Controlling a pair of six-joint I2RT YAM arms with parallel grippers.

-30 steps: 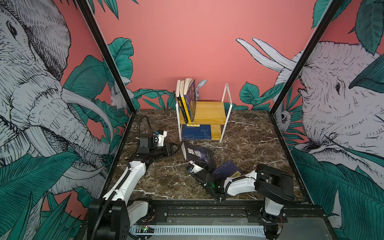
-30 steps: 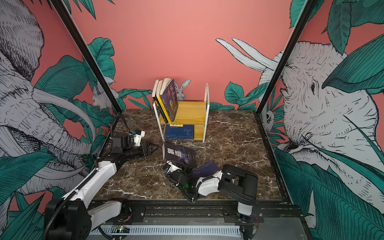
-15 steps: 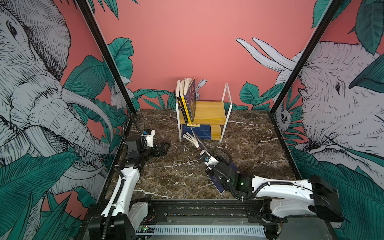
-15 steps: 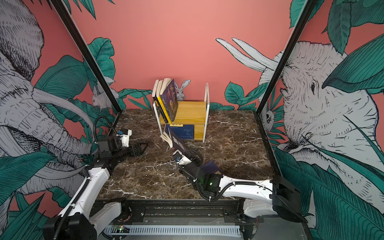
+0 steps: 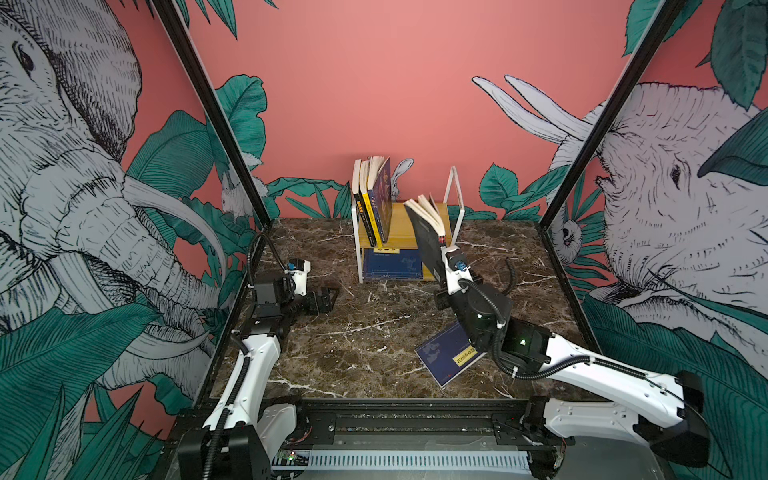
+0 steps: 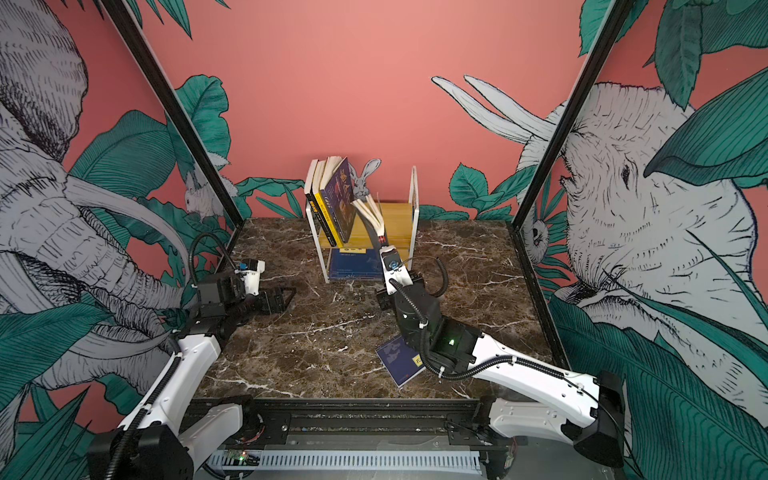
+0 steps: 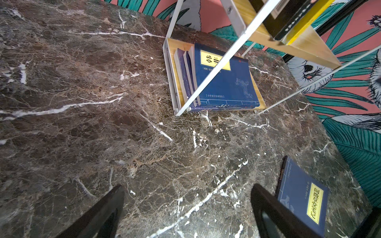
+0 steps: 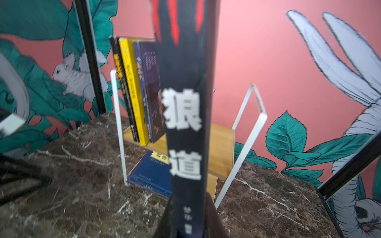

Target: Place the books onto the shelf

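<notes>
1. In both top views the shelf (image 5: 400, 227) (image 6: 400, 218) stands at the back of the marble table (image 5: 353, 340), close to the rear wall.
   - Three upright books (image 5: 371, 199) with black, yellow and dark blue spines stand at the left end of its upper board.
   - The stacked navy books (image 5: 390, 264) lie flat on the lower board.
   - The right gripper (image 5: 443, 271) pinches the bottom of a black book (image 5: 428, 239). The book is raised and tilted in front of the right half of the upper board, with its pages fanned at the top. Whether it touches the board I cannot tell.
   - A navy book (image 5: 444, 359) with a yellow label lies flat near the table's front, partly under the right arm.
   - The left gripper (image 5: 327, 297) sits low over the table's left side, well apart from the shelf. Its fingers are spread with nothing between them.
2. The left wrist view shows the left gripper (image 7: 185, 216) with its two dark fingers (image 7: 103, 212) set wide apart and only bare marble between them.
   - Beyond them, the stacked navy books (image 7: 224, 80) fill the shelf's (image 7: 171, 78) lower board, and the top one has a yellow label.
   - The navy book (image 7: 301, 197) lies on the table just beside one finger.
3. The right wrist view is blurred. The black book (image 8: 185, 123) fills the middle, spine toward the camera, with large white characters and red marks above them.
   - The right gripper's (image 8: 189, 221) fingers (image 8: 215, 223) press against the spine's lower end from both sides.
   - Behind it stand the shelf (image 8: 221, 140), the upright books (image 8: 136, 92) and the stacked navy books (image 8: 150, 171).
</notes>
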